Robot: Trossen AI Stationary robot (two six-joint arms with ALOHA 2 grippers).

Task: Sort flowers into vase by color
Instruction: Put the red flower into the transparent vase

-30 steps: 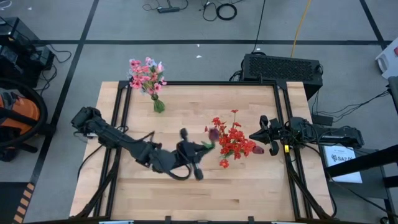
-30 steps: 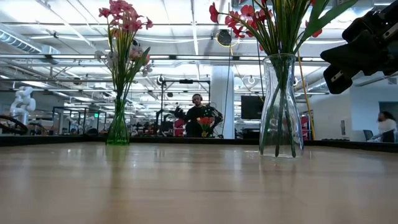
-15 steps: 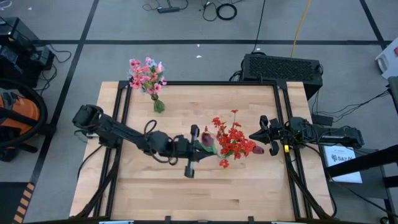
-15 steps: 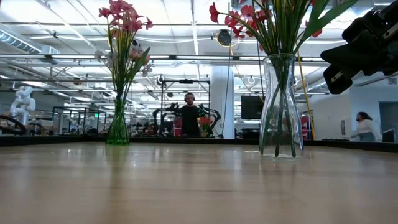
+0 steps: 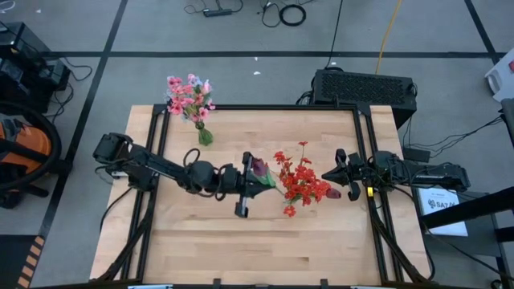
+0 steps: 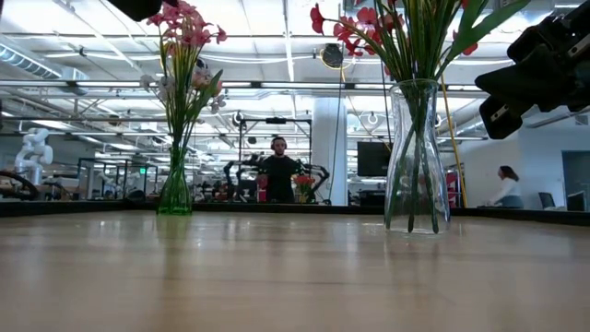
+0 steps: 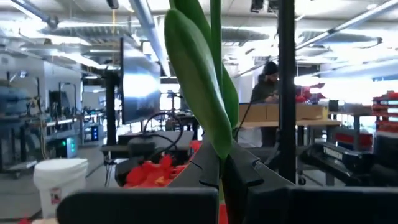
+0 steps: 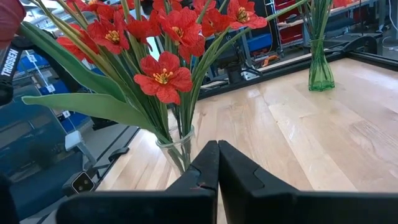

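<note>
My left gripper [image 5: 252,179] is over the table's middle, shut on a dark maroon tulip [image 5: 259,168] with a long green leaf [image 7: 198,81]. Just to its right stands a clear glass vase [image 6: 415,157] of red flowers [image 5: 302,181]. A green vase [image 6: 174,192] with pink flowers [image 5: 191,97] stands at the far left edge. My right gripper [image 5: 328,176] waits shut on the right side of the red flowers, its fingers [image 8: 205,163] pointing at the clear vase [image 8: 176,148]. My left gripper pinches the tulip's green stem [image 7: 221,155] between its two fingers [image 7: 202,171]. The fingers lie level, coming from the table's left, across the stem. The tulip stands roughly upright and is lifted clear of the table, its bloom above the wrist view's edge.
Bare wood lies in front of both vases toward the near edge [image 6: 295,277]. A dark metal frame [image 5: 265,107] rims the table. A black box [image 5: 365,87] sits beyond the far right corner. People stand in the room behind [image 6: 278,171].
My left arm has turned at the wrist, keeping the maroon tulip beside the red flowers. The tulip has stayed in the hold.
</note>
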